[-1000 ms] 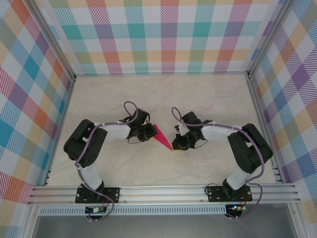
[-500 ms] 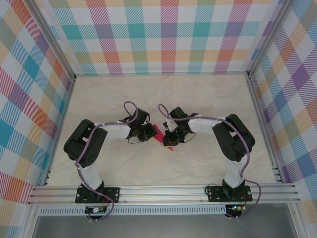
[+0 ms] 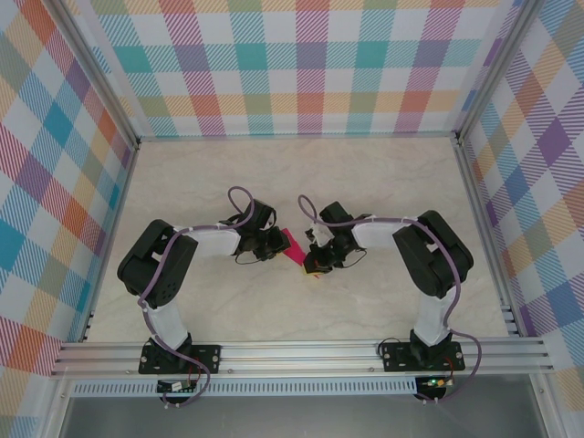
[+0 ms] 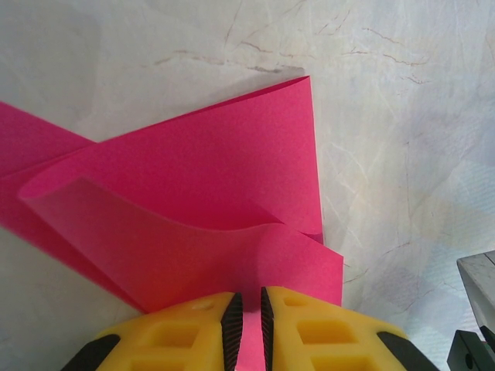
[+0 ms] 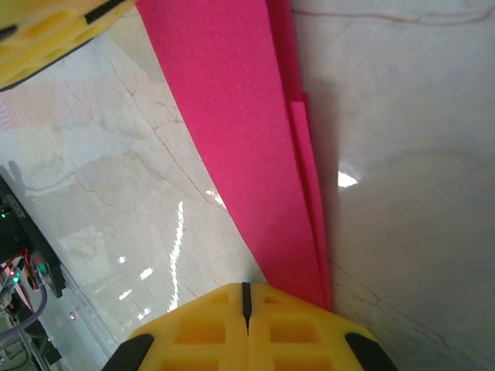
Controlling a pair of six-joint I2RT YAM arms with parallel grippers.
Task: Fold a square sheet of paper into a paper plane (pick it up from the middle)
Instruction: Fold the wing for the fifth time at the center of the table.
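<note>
A lab test cell: aluminium frame [image 3: 301, 350], plaid backdrop walls [image 3: 310, 64], marble tabletop [image 3: 365, 173].

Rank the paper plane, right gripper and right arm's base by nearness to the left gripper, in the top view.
1. paper plane, held by the left gripper.
2. right gripper, just right of the plane.
3. right arm's base, far off at near right.

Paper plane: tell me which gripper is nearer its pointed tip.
Right. The right gripper sits shut at the pointed tip of the paper plane; the left gripper pinches its wide rear end.
</note>
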